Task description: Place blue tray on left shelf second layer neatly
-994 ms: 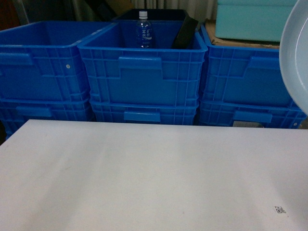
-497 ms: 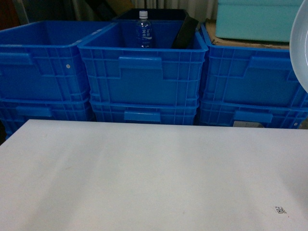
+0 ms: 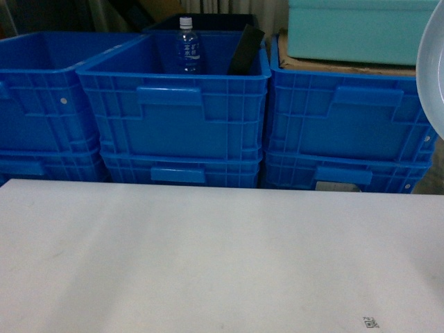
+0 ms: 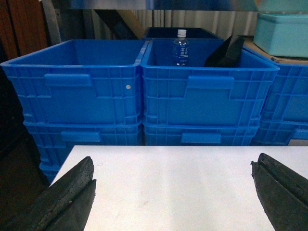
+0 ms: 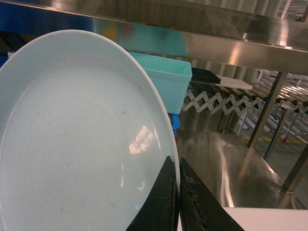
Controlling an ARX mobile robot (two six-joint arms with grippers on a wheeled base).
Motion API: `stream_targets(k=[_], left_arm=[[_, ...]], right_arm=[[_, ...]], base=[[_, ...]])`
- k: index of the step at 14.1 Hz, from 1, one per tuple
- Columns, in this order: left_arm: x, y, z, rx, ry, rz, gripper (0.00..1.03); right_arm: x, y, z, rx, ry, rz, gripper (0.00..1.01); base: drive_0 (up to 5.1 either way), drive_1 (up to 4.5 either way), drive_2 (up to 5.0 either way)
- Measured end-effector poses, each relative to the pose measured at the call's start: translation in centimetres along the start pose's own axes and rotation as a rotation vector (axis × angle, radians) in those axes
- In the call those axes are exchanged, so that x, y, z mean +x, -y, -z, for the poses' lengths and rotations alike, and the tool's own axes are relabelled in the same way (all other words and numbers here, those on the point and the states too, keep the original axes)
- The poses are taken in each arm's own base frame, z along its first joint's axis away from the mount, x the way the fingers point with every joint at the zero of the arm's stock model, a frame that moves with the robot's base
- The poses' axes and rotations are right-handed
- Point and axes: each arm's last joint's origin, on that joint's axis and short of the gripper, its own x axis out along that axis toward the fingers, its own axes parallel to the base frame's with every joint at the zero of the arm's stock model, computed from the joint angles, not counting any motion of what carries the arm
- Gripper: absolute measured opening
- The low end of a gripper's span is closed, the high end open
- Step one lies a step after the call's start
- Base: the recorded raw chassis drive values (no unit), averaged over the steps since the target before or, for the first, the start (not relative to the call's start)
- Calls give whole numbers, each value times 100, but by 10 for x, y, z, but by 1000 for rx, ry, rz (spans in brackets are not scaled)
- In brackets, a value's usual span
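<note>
The blue tray (image 5: 82, 139), pale and smooth, fills the left half of the right wrist view, held on edge. My right gripper (image 5: 175, 160) is shut on its rim, one finger on each side. In the head view only a sliver of the tray (image 3: 434, 76) shows at the right edge, and neither gripper appears. A shiny stainless-steel shelf (image 5: 216, 45) with a rail above and a steel deck (image 5: 211, 159) below lies just beyond the tray. My left gripper (image 4: 172, 163) hangs open and empty over the white table (image 4: 178, 187).
Stacked deep-blue crates (image 3: 173, 118) line the far side of the white table (image 3: 208, 257). The middle crate holds a water bottle (image 3: 186, 46) and a black slab (image 3: 246, 50). A teal box (image 3: 357, 31) sits on the right stack. An expanding conveyor (image 5: 216, 103) stands behind the shelf.
In the head view the crates, bottle and table marker have slid left, so the view has swung right. The tray sliver stays at the right edge.
</note>
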Motion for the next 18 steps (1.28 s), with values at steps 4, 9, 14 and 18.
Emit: stream_targets(k=[4, 9, 14, 18], left_arm=[[0, 0, 0, 0, 0, 1, 98], [0, 0, 0, 0, 0, 0, 98], [0, 0, 0, 0, -2, 0, 98], [0, 0, 0, 0, -1, 0, 98]], right_arm=[[0, 0, 0, 0, 2, 1, 2], [0, 0, 0, 0, 2, 1, 2], [0, 0, 0, 0, -2, 0, 2], [0, 0, 0, 0, 2, 2, 2]], base=[[426, -41, -394], [383, -85, -434], [242, -219, -563], [244, -174, -480]])
